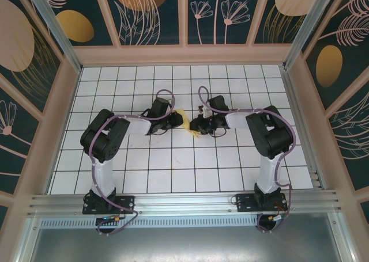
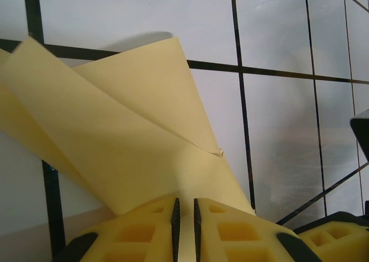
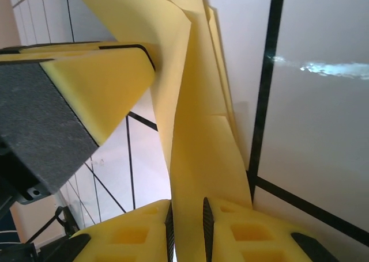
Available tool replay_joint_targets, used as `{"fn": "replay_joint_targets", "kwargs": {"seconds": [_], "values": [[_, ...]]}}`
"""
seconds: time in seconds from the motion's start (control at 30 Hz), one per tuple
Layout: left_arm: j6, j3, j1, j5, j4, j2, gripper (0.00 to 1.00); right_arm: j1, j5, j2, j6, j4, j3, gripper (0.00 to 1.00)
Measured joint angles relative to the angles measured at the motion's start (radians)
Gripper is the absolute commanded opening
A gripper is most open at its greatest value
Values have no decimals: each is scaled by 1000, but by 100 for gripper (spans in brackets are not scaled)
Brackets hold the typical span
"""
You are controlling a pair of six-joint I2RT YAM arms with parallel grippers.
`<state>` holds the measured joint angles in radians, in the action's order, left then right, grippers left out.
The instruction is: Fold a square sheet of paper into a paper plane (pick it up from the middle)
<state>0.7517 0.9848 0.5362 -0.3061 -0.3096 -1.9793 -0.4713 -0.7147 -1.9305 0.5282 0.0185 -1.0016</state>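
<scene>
Near the middle of the worktop (image 1: 173,175), the partly folded square sheet of paper (image 1: 183,118) (image 2: 132,147) (image 3: 202,129) hangs between the two arms. The left gripper (image 1: 175,121) (image 2: 185,209) has its jaws closed on one end of the sheet. The paper also runs between the slightly parted jaws of the right gripper (image 1: 199,124) (image 3: 187,213), but I cannot tell whether they pinch it.

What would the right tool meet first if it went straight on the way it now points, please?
The folded yellow paper, standing between the fingers of the right tool; beyond it probably the white table, though depth is unclear.
</scene>
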Motion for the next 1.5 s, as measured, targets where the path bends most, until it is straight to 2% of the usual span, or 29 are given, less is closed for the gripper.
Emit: {"fn": "replay_joint_targets", "kwargs": {"seconds": [0.27, 0.53, 0.6, 0.83, 1.1, 1.33, 1.5], "values": [[0, 22, 0, 0, 34, -5, 19, 0, 15, 0, -34, -5, 8, 6], [-1, 30, 0, 1, 48, -7, 19, 20, -11, 3, -7, 70, 64, 3], [-3, 34, 0, 0, 53, -8, 19, 32, -27, 4, 8, 90, 77, 3], [-8, 47, 0, 0, 72, -11, 19, 49, -41, 31, 8, 87, 85, 17], [-9, 62, 0, -7, 95, -17, 19, 34, 50, 111, -209, -11, 71, 25], [-13, 67, 0, -8, 104, -18, 19, -24, 143, 111, -345, -65, 65, 27], [-15, 68, 0, -8, 105, -18, 19, -43, 209, 112, -394, -76, 65, 24]]}}
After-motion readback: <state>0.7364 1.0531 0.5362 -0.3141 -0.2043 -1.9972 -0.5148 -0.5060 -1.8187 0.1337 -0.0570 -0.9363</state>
